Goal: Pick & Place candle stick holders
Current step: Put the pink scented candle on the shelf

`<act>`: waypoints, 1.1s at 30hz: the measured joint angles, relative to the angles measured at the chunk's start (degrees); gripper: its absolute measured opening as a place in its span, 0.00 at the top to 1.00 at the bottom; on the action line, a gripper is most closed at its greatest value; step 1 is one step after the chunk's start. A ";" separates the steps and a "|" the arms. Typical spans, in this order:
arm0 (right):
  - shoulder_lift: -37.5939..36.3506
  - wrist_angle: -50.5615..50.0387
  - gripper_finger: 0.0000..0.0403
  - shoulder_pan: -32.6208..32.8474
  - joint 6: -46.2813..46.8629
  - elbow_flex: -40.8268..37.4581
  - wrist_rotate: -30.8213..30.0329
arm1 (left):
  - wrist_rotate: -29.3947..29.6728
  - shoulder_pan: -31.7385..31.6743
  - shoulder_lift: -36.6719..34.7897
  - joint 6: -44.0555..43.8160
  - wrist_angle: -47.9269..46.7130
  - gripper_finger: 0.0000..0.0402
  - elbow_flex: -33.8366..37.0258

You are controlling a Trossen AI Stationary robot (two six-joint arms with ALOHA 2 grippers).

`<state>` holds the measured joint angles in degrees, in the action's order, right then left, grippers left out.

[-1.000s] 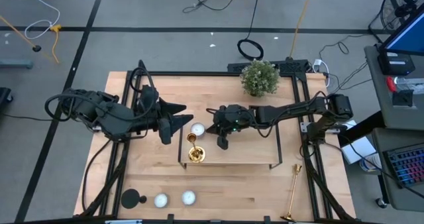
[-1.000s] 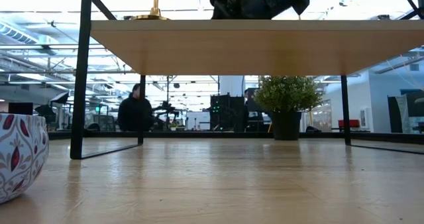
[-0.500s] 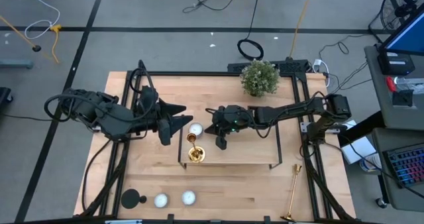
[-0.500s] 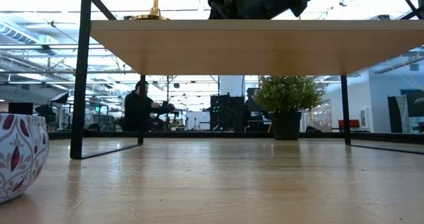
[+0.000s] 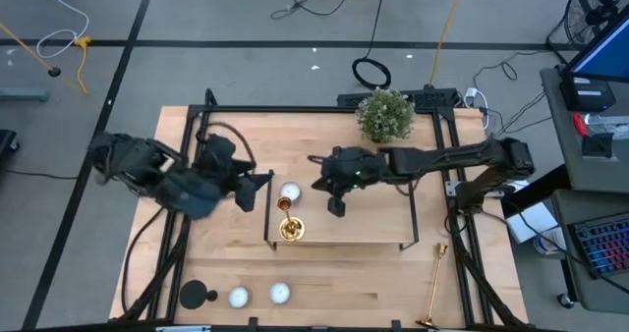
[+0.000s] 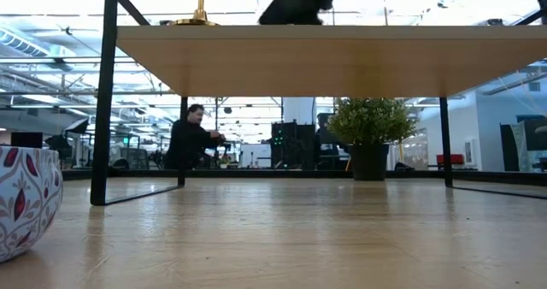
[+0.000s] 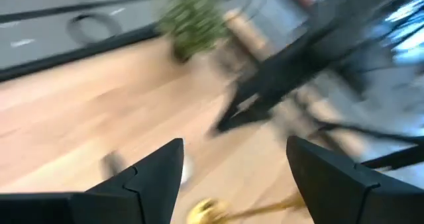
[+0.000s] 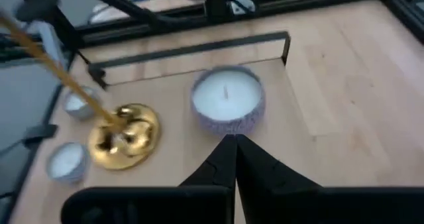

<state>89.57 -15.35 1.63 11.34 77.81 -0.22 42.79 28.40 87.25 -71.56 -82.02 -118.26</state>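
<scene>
three holders on your table. one gold candlestick (image 5: pixel 288 224) stands upright on the wooden stand (image 5: pixel 373 236), right at its left end, base close to the front-left corner. the second gold candlestick (image 5: pixel 434 285) lies flat on the table past the stand's front-right leg, near the table's right edge. the black holder (image 5: pixel 197 295) sits at the front-left corner, beside two small white candles (image 5: pixel 259 294).

your right gripper (image 5: pixel 336 205) hangs over the stand top, just right of the upright candlestick, fingers pressed together on nothing. in its wrist view the closed tips point at the white jar candle (image 8: pixel 227 98), with the gold base (image 8: pixel 126 135) off to one side, apart from them.

your left gripper (image 5: pixel 263 183) is just off the stand's left end, jaws spread, nothing between them.

open room: the stand top to the right of the right gripper is bare wood out to the far legs. table strip in front of the stand is open between the white candles and the lying candlestick. potted plant (image 5: pixel 384 115) takes the back edge.

no readable writing anywhere.
</scene>
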 joint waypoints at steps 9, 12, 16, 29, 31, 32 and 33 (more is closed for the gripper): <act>-5.84 -5.10 1.00 1.39 1.88 0.26 -4.90 | -6.95 2.86 2.00 -6.53 -7.71 0.64 6.64; -6.09 -5.59 1.00 2.24 3.82 0.25 -7.59 | -7.36 3.25 1.33 -8.92 -8.01 0.85 12.07; -6.09 -5.58 1.00 3.57 8.66 0.25 -9.05 | -6.98 3.69 -1.40 -10.48 -7.37 0.97 18.95; -6.60 -2.00 1.00 12.30 17.83 0.23 -25.22 | -6.88 4.86 -27.39 -3.37 24.06 1.00 56.29; -6.59 -1.07 1.00 12.80 18.13 0.19 -25.44 | -12.31 3.55 -33.25 4.47 36.44 1.00 63.13; -6.64 -0.25 1.00 12.94 17.95 0.19 -25.55 | -15.55 2.51 -35.32 7.73 41.62 1.00 66.08; -6.68 0.32 1.00 13.07 17.76 0.19 -25.60 | -18.30 1.38 -36.88 10.17 45.91 1.00 68.71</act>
<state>82.89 -15.04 14.70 29.09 78.00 -25.83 24.49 29.77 50.37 -61.39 -36.11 -49.55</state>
